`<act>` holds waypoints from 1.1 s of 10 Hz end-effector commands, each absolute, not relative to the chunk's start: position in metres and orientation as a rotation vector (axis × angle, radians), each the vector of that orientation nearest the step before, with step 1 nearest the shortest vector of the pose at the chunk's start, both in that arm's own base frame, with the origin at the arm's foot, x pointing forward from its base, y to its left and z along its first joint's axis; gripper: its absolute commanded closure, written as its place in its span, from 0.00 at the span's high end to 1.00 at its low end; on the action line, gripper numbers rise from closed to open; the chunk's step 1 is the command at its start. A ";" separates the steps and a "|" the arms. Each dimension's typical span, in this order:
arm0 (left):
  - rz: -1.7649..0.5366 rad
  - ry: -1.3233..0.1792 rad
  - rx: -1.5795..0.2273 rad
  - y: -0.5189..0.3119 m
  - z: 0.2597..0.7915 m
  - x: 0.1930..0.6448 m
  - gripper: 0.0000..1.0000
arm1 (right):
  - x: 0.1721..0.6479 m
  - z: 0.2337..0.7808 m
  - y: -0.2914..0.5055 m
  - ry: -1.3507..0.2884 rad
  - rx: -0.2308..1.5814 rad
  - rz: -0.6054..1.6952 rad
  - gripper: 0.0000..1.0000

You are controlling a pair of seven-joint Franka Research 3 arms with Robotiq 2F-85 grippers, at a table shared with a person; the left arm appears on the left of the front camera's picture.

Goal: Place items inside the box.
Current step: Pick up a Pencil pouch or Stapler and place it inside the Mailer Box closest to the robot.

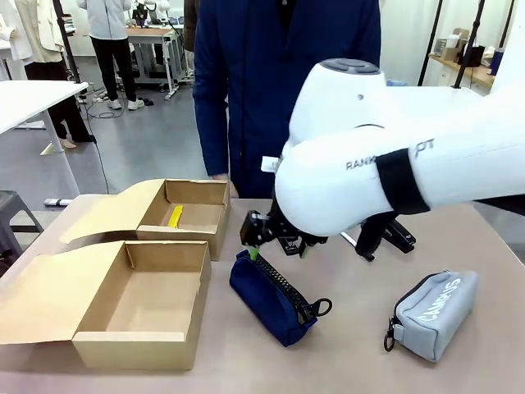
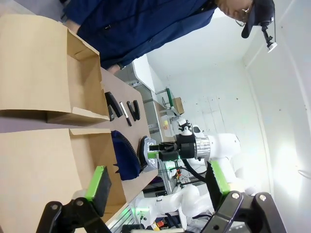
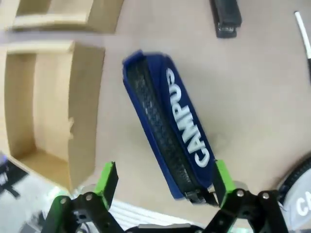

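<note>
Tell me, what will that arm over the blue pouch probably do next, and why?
Probably lower the right gripper around the navy pouch: its jaws stand open above one end, and the pouch lies on the table, not yet boxed.

A pouch (image 1: 271,300) lies on the table (image 1: 353,361) directly below the right end effector (image 1: 279,249). To the end effector's right, well apart and nearer the robot's edge, lies a second pouch (image 1: 431,316). To its left stand two open boxes: the near box (image 1: 135,349) toward the robot and the far box (image 1: 220,234) toward the person, with a knife (image 1: 174,216) in it. Beyond the end effector, toward the person, lies a stapler (image 3: 227,19).
</note>
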State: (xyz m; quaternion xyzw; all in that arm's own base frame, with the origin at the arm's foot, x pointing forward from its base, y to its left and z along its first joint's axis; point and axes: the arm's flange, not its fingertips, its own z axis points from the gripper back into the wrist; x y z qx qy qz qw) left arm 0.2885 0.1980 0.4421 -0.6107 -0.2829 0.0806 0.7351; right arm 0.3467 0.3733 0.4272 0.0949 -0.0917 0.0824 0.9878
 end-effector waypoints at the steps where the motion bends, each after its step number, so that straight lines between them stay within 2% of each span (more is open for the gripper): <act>1: 0.158 -0.645 -1.356 0.198 0.443 0.288 1.00 | 0.378 0.411 0.411 -0.235 0.160 -0.029 1.00; 2: 0.158 -0.645 -1.356 0.198 0.443 0.288 1.00 | 0.382 0.411 0.412 -0.225 0.151 -0.065 1.00; 3: 0.158 -0.645 -1.356 0.198 0.443 0.288 1.00 | 0.359 0.423 0.382 -0.210 0.192 0.076 1.00; 8: 0.158 -0.645 -1.356 0.198 0.443 0.288 1.00 | 0.363 0.420 0.391 -0.220 0.184 0.055 1.00; 9: 0.158 -0.645 -1.356 0.198 0.443 0.288 1.00 | 0.351 0.418 0.393 -0.137 0.116 0.389 1.00; 11: 0.158 -0.645 -1.356 0.198 0.443 0.288 1.00 | 0.350 0.413 0.395 -0.072 0.061 0.563 1.00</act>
